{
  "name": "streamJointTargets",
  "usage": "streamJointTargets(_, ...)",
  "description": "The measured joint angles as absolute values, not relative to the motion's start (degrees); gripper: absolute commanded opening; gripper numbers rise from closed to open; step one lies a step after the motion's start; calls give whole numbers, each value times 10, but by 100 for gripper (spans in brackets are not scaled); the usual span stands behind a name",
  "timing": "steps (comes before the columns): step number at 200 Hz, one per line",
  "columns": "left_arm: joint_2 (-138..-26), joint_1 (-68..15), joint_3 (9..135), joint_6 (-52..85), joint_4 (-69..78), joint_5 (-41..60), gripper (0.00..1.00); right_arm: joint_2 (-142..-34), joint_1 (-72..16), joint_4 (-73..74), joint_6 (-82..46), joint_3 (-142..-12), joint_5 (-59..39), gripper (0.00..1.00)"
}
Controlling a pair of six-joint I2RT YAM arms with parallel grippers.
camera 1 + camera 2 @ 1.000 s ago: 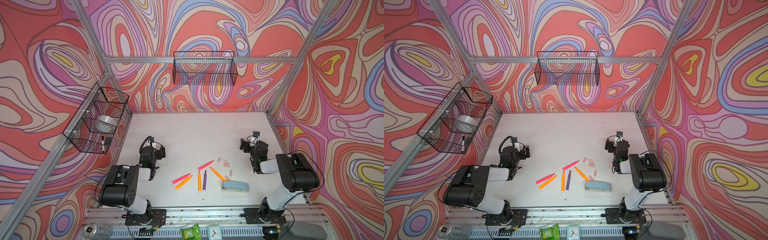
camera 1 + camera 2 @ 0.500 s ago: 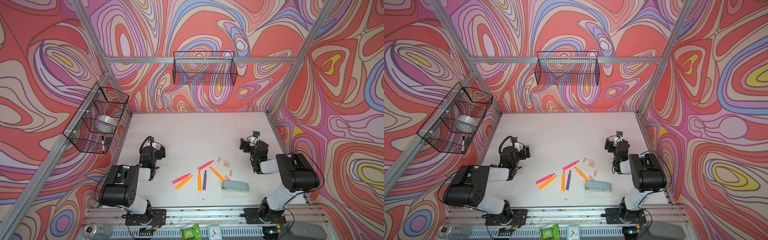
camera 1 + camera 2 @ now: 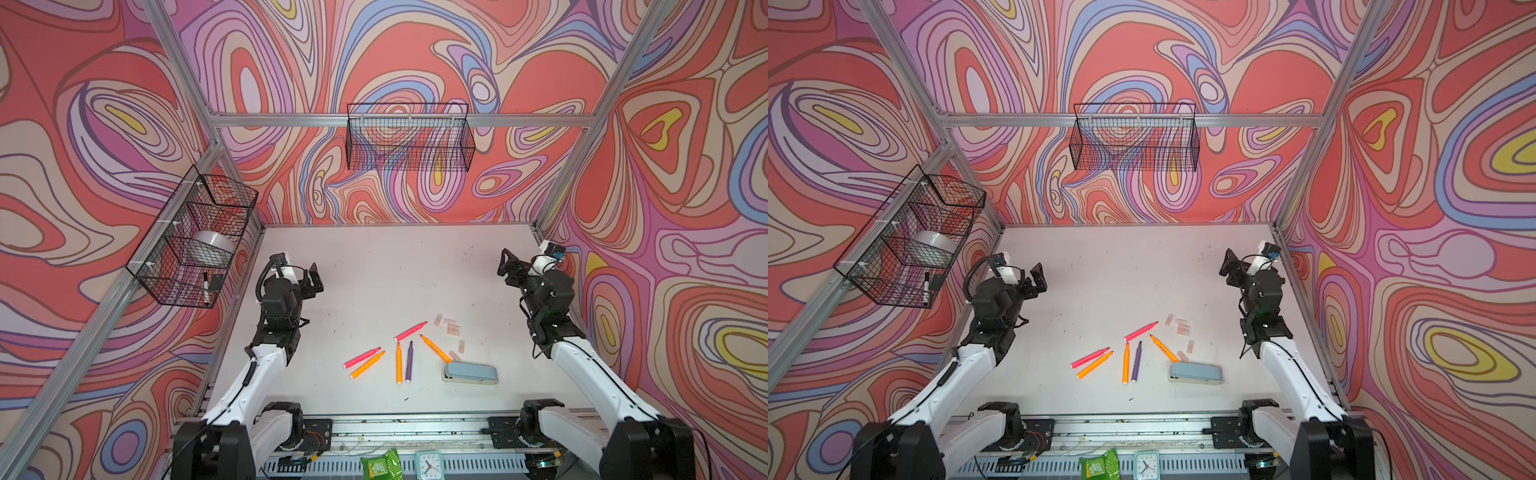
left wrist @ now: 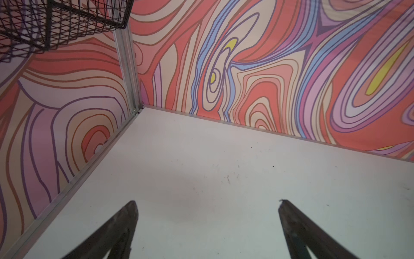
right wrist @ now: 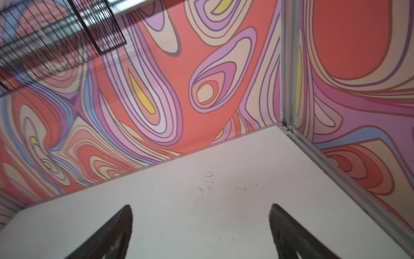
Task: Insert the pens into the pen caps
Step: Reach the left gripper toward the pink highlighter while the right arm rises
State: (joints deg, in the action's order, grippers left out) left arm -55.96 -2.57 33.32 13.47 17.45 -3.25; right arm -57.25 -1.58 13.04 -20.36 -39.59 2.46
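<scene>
In both top views six slim pink, orange and purple felt-tip pens (image 3: pixel 399 363) lie uncapped on the white table (image 3: pixel 374 266), small translucent pale-pink pen caps (image 3: pixel 453 330) scattered just right of them, well apart from left gripper (image 3: pixel 311 280) and right gripper (image 3: pixel 509 269). Left wrist view: left gripper (image 4: pixel 207 201) jaws spread wide, empty. Right wrist view: right gripper (image 5: pixel 201 205) jaws likewise wide, empty.

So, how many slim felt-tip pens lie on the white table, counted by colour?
neon pink felt-tip pens: 2
orange felt-tip pens: 3
purple felt-tip pen: 1
Total: 6
</scene>
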Motion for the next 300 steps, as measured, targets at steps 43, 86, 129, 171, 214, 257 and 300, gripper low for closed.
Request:
streamJointTargets(43,-448,-27,388,226,48,57,100,-526,-16,-61,-325,-484,-86,99)
streamJointTargets(86,-453,-26,373,363,16,81,100,-543,-16,-159,-460,-500,-202,98)
streamJointTargets(129,-567,-47,398,418,14,171,97,-611,-16,-214,-459,-568,-217,89)
streamJointTargets(171,-636,-277,459,338,-56,73,89,-642,-46,-257,-409,-573,-172,79)
streamJointTargets(214,-801,-453,524,194,-140,-33,83,-642,-113,-253,-390,-535,-91,76)
streamJointTargets(257,-985,-470,619,121,-212,-24,73,-642,-117,-239,-386,-488,-38,74)
streamJointTargets(300,-1049,-496,661,93,-260,-24,71,-671,-117,-223,-386,-488,-23,72)
